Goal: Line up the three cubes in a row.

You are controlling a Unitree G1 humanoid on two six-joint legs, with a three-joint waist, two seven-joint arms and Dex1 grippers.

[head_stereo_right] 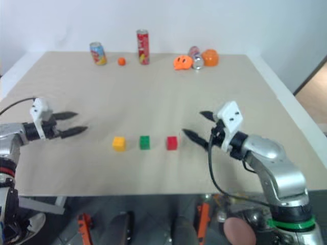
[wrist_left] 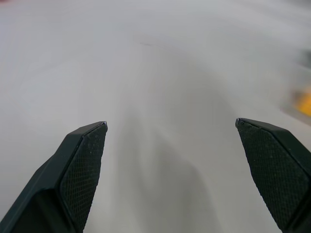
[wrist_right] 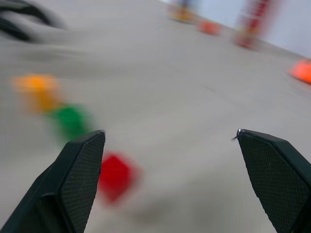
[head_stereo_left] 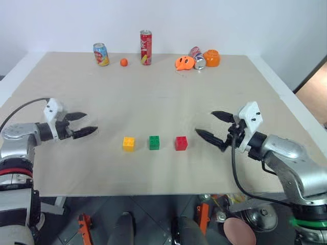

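Three small studded cubes sit side by side near the table's front edge: yellow cube (head_stereo_left: 129, 143), green cube (head_stereo_left: 154, 142), red cube (head_stereo_left: 181, 143), with small gaps between them. My left gripper (head_stereo_left: 87, 124) hovers open to the left of the yellow cube, empty, pointing toward the row. On the other side, my right gripper (head_stereo_left: 208, 125) is open and empty just right of the red cube, pointing left at it. The right wrist view has the red cube (wrist_right: 115, 176), green cube (wrist_right: 70, 121) and yellow cube (wrist_right: 38, 90) blurred, beside one finger (wrist_right: 73, 184).
Along the far edge of the table (head_stereo_left: 163, 92) stand a blue can (head_stereo_left: 101, 54), a small orange ball (head_stereo_left: 123, 62), a tall red can (head_stereo_left: 146, 47), an orange toy (head_stereo_left: 184, 63), a lying can (head_stereo_left: 197, 59) and an orange cup (head_stereo_left: 211, 58).
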